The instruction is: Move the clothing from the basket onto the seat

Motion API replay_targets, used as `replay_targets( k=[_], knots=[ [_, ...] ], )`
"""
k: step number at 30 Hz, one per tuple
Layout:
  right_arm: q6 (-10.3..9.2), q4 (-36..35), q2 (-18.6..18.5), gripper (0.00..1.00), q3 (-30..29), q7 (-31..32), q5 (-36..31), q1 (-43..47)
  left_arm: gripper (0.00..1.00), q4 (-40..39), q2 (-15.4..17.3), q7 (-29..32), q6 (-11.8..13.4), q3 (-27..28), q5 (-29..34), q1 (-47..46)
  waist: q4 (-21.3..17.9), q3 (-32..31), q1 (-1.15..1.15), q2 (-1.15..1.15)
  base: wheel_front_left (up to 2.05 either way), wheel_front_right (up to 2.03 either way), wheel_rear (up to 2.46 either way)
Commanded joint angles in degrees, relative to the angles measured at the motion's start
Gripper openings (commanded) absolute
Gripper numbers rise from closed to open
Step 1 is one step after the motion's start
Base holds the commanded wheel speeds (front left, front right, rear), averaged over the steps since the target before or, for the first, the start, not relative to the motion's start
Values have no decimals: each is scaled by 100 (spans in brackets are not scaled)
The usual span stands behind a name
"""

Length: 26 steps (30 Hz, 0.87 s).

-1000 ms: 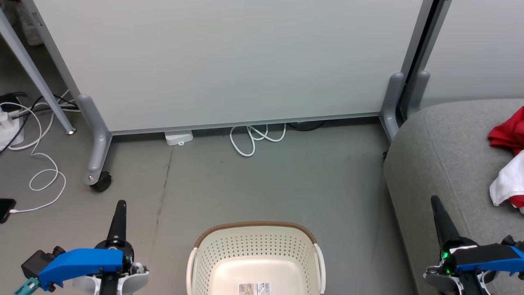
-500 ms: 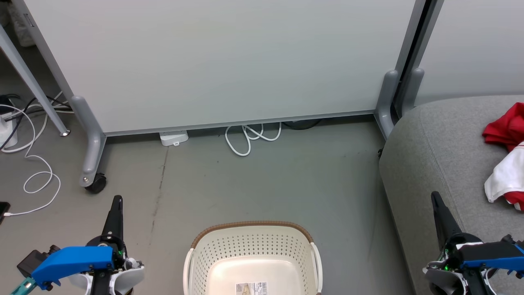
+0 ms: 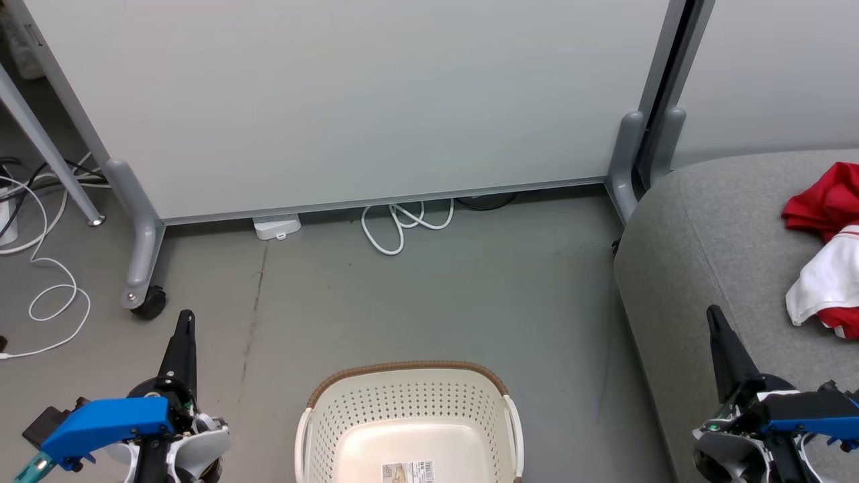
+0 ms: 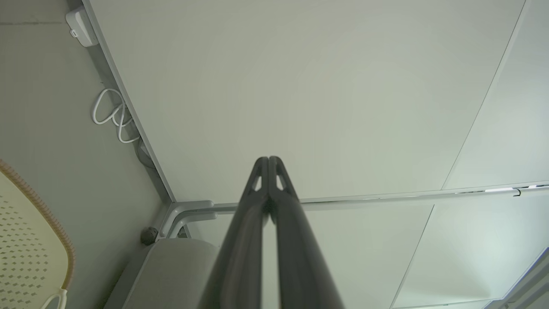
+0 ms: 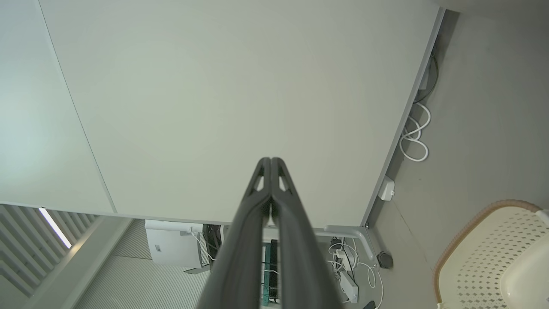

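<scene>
- The left gripper (image 3: pixel 184 323) is held low on the left above the grey floor (image 3: pixel 436 302). Its two dark fingers are pressed together to a single point, and in the left wrist view the tips are seen touching with nothing caught between them.
- The right gripper (image 3: pixel 714 320) is held low on the right, over the left side of the seat (image 3: pixel 704 255). Its fingers are likewise closed tip to tip on nothing, as is confirmed in the right wrist view.
- The basket (image 3: pixel 409 367) is set on the floor between the two grippers, apart from both, with its brown rim toward the partition panel (image 3: pixel 349 100). A printed label (image 3: pixel 407 472) is seen on the part of its cream bottom that lies in the head view.
- The clothing (image 3: pixel 822 201) is found on the grey seat at the far right, well apart from the basket. It is a crumpled red heap with a white panel below it. It is cut by the picture's edge, so the number of garments cannot be told.
- A coiled white cable (image 3: pixel 402 225) is laid at the foot of the panel, and a black caster (image 3: pixel 149 303) is fitted under the panel's left leg.
</scene>
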Motion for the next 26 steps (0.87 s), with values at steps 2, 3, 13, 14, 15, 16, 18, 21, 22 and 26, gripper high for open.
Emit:
replay_targets(
  k=[2,3,13,14,15,16,18,21,22,26],
  knots=[
    [2,-20,16,0,-17,47,167,-58,0,-57,-8,50,9,39,-130,-73,-17,4,0,0,0,0,0],
    [2,-20,17,0,-17,58,207,-64,0,-64,-9,58,10,48,-167,-75,-23,5,0,0,0,0,0],
    [2,-20,20,0,-20,83,335,-81,0,-82,-12,97,16,77,-285,-84,-51,11,0,0,0,0,0],
    [2,-19,20,0,-20,83,335,-81,0,-81,-12,97,15,77,-285,-83,-51,11,0,0,0,0,0],
    [2,-19,19,0,-20,83,335,-81,0,-81,-12,97,15,77,-285,-83,-51,11,0,0,0,0,0],
    [2,-19,19,0,-20,83,335,-80,0,-82,-12,97,15,76,-285,-83,-51,11,0,0,0,0,0],
    [2,-19,19,0,-20,83,335,-79,0,-83,-12,97,16,76,-285,-83,-51,11,0,0,0,0,0],
    [2,-19,19,0,-20,83,334,-74,0,-83,-12,97,15,76,-285,-83,-51,11,0,0,0,0,0],
    [2,-19,19,0,-20,83,334,-73,0,-83,-12,97,15,76,-285,-83,-51,11,0,0,0,0,0],
    [2,-19,19,0,-21,83,334,-72,0,-81,-12,97,15,76,-285,-82,-51,11,0,0,0,0,0]
  ],
)
